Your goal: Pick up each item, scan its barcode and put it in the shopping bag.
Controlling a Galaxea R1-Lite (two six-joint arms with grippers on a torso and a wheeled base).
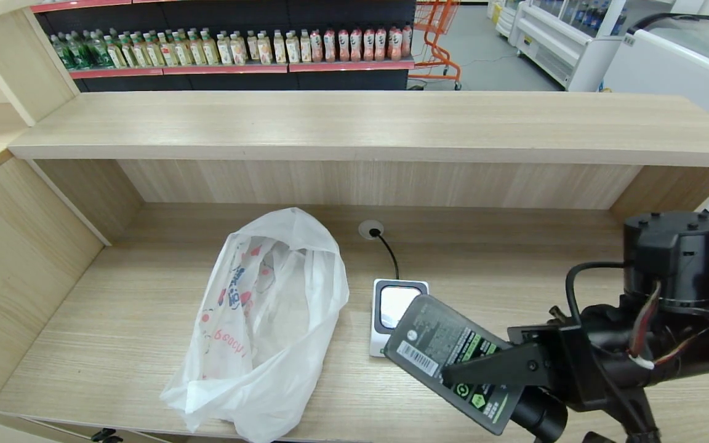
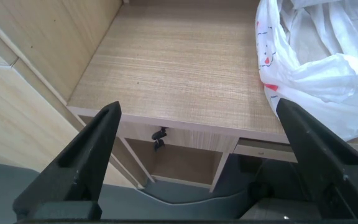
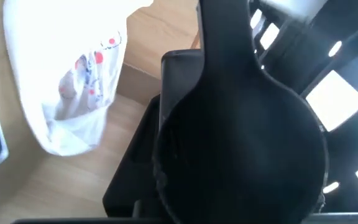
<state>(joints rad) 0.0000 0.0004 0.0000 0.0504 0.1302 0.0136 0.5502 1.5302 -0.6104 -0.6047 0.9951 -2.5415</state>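
Grey packet in right tool overlaps scanner beside shopping bag.

Counter evenly and brightly lit, soft faint shadow cast beneath the shopping bag, white glare thrown off the scanner window, dark packet dully lit, bag bleached near white in the right wrist view, ledge edges bowed toward the head view's borders

The shopping bag is translucent white with red and blue print. The pack is dark grey with a white label and green markings. The scanner is white with a dark frame; the counter is pale wood grain.
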